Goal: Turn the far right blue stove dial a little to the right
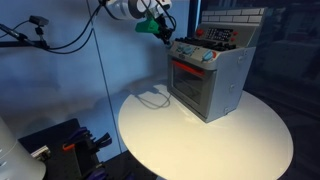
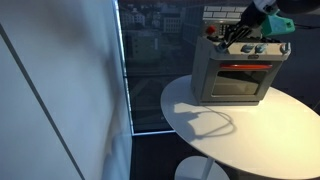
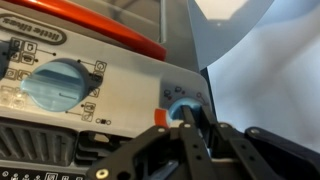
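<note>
Ext view: stove (image 1: 210,72) on round white table (image 1: 200,145), toward the back. Gripper (image 1: 157,27) is at the end of the knob row, w/ open air on its approach side.

Ext view: gripper (image 2: 238,38) reaches onto the top front of stove (image 2: 235,75). The arm hangs in front of the stove.

Wrist view: far right dial (image 3: 183,107) sits btwn fingers (image 3: 198,126). Gripper (image 3: 181,120) brackets it closely; pinching or just off, can't tell. Bigger dial (image 3: 55,85) is well apart. To do the step well: centre wrist on the knob, firm pinch, small clockwise roll, no push, since the toy stove prob slides. Panel edge is just beside, so keep tips off it.
</note>
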`<state>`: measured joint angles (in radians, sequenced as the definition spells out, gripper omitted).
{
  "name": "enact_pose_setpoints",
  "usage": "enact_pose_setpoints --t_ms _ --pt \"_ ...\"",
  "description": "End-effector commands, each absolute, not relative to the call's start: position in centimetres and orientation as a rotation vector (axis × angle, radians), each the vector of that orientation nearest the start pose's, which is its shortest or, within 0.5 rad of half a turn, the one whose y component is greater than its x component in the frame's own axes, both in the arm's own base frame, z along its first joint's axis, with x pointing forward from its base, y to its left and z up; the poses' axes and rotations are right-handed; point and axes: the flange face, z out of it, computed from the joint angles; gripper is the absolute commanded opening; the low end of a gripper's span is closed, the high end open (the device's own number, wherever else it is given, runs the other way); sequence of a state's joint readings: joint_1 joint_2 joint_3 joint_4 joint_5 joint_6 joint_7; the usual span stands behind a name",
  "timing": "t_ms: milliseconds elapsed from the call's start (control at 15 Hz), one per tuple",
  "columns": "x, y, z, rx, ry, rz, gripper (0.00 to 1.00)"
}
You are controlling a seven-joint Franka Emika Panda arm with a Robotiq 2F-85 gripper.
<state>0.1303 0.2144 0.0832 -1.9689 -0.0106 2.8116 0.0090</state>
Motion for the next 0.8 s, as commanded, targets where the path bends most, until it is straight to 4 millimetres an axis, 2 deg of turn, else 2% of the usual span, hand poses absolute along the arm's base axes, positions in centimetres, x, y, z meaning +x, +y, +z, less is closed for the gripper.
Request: enact_pose_setpoints --t_ms 0,733 --pt "62.5 13.3 44.8 -2.863 -0.184 -0.974 0.06" --pt "61.2 12.7 44.8 -2.725 0.205 -0.982 0.05"
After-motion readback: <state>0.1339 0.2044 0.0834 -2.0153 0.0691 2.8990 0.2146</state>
